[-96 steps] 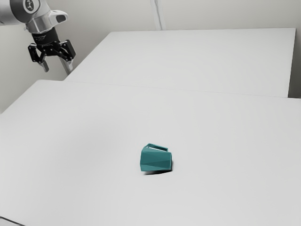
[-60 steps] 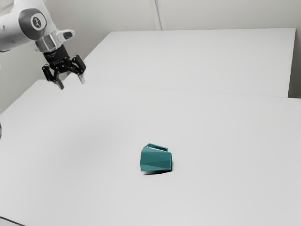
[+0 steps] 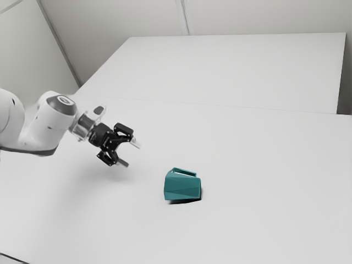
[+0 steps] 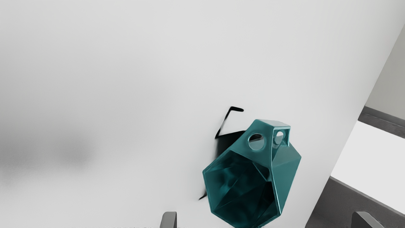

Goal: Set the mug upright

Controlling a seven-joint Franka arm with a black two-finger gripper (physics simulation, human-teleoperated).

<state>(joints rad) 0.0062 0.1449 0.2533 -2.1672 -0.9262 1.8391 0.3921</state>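
Your two fingers [image 4: 170, 220] stand wide apart with nothing gripped between them, and the gripper [image 3: 132, 154] hangs left of centre in the exterior view, apart from the mug [image 3: 182, 188]. It tilts, its tips pointing down and toward the frame's right. Behind it, your white arm [image 3: 49, 124] comes in from the left edge.

Under all this you have a smooth, pale table [image 3: 264, 192], with a second white surface [image 3: 236, 71] across the upper part of the frame and a light grey wall [image 3: 275, 15] behind.

Your mug lies on its side on the table, just below the middle of the frame. It is teal and faceted, its open mouth facing the gripper, its handle [image 4: 264, 136] uppermost, and a dark shadow [image 3: 187, 202] beside its base.
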